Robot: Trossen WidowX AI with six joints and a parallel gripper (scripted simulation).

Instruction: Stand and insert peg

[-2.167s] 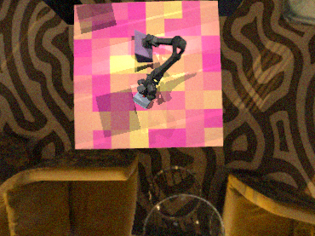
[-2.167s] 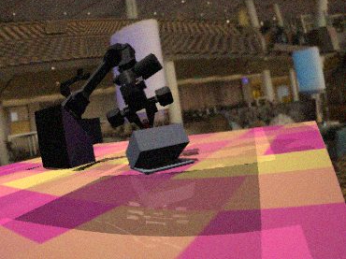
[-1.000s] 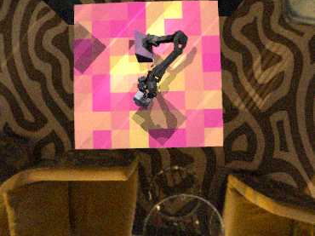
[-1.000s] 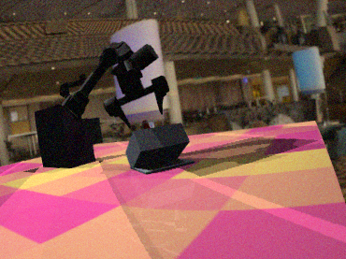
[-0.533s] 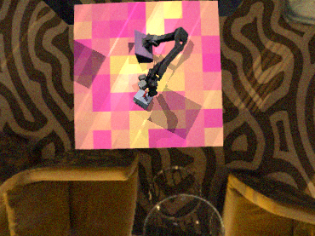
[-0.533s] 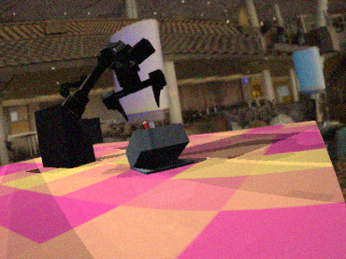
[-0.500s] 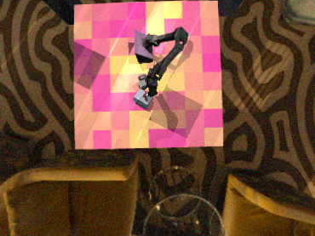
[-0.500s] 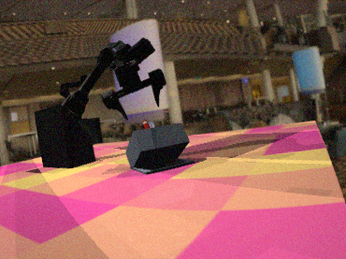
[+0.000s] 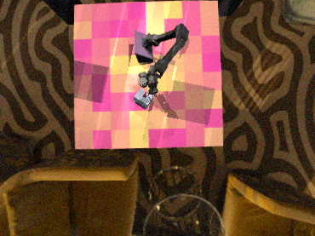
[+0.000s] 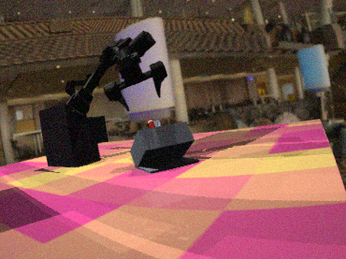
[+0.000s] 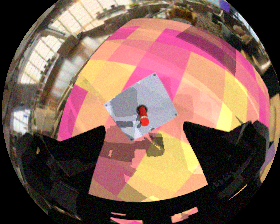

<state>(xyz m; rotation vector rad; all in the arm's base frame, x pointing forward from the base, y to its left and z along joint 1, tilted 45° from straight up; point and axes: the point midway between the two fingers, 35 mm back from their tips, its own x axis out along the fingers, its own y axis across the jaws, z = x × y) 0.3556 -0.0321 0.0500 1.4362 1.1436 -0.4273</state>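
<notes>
Pink-and-yellow checks cover the table (image 9: 94,139) (image 10: 281,225) (image 11: 165,172); at wrist-frame centre, 1 red peg (image 9: 146,94) (image 10: 151,123) (image 11: 144,118) stands in the panel (image 9: 140,102) (image 10: 164,138) (image 11: 160,97), the gripper (image 9: 154,92) (image 10: 143,103) (image 11: 144,127) wide open, empty, so release seems done, needing only further retreat.

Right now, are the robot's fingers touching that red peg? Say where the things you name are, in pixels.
Apart. The wrist view shows it: the fingers (image 10: 143,102) stand wide open, with the sloped panel's pale face visible on both sides of the red peg (image 9: 145,94) (image 10: 151,122) (image 11: 144,116).
</notes>
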